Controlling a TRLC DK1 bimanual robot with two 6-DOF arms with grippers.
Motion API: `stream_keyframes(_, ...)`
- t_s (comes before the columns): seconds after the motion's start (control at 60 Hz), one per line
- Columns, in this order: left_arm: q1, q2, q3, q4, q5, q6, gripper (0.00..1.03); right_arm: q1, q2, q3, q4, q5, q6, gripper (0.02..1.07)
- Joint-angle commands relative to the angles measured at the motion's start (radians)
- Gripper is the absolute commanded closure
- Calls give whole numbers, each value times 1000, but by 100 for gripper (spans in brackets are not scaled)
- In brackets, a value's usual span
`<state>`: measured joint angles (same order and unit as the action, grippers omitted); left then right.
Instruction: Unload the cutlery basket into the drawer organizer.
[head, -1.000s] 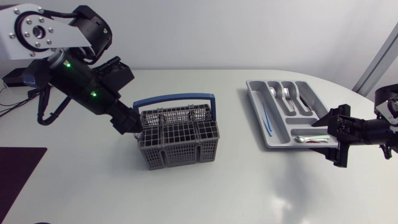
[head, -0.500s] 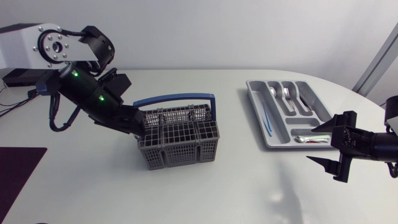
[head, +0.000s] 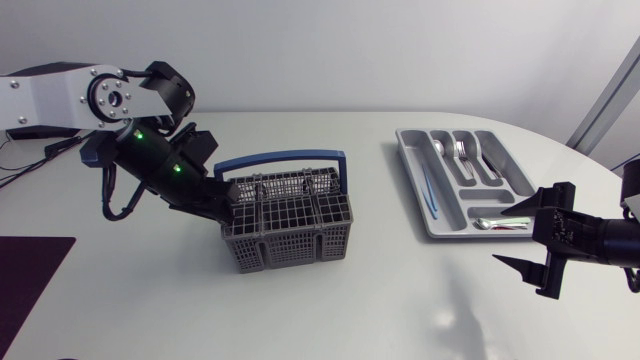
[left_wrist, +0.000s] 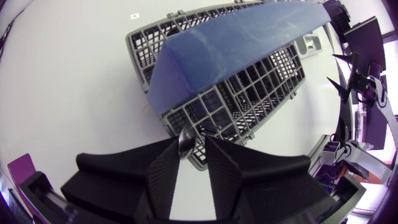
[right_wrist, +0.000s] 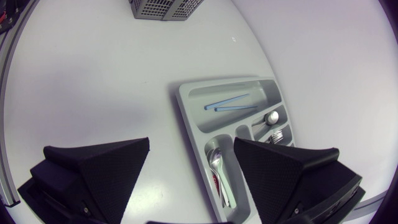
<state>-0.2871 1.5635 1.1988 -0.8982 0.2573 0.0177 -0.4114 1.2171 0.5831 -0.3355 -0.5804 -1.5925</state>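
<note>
Apparently left pincer (left_wrist: 191, 146) pinches spoon (left_wrist: 185, 140) at basket (left_wrist: 264, 84) edge.

Bright, even overhead light, soft shadows on the table (head: 330, 310), fisheye warp at wrist-view edges.

Cutlery basket (head: 285, 222) mid-desk (head: 380, 300), drawer organizer (head: 460, 180) well apart at its two o'clock.
The left end effector (head: 228, 210) sits at the cutlery basket's ten o'clock corner. Cutlery (head: 462, 155) lies in the drawer organizer's compartments. The right end effector (head: 498, 235) is at the organizer's five o'clock, near its end.
</note>
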Motion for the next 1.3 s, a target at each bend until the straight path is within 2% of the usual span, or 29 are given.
stream_keyframes(0.0,0,12,-19,2,11,-39,90,3,-4,-25,4,-12,12,9)
stream_keyframes(0.167,6,-16,-18,2,11,-44,100,3,-1,-37,6,-13,2,9)
stream_keyframes(0.383,-15,-25,-22,12,10,-39,100,3,-4,-49,6,-16,-1,9)
stream_keyframes(0.617,-6,-99,13,-7,0,-41,100,-12,-16,-62,4,-18,-14,9)
stream_keyframes(0.8,-3,-140,-36,27,2,-24,100,-13,-27,-68,1,-26,-14,9)
stream_keyframes(1.017,29,-221,-58,47,17,-1,100,-18,-31,-78,1,-29,-21,9)
stream_keyframes(1.283,111,-306,-91,45,96,47,100,-15,-53,-88,-7,-30,-21,9)
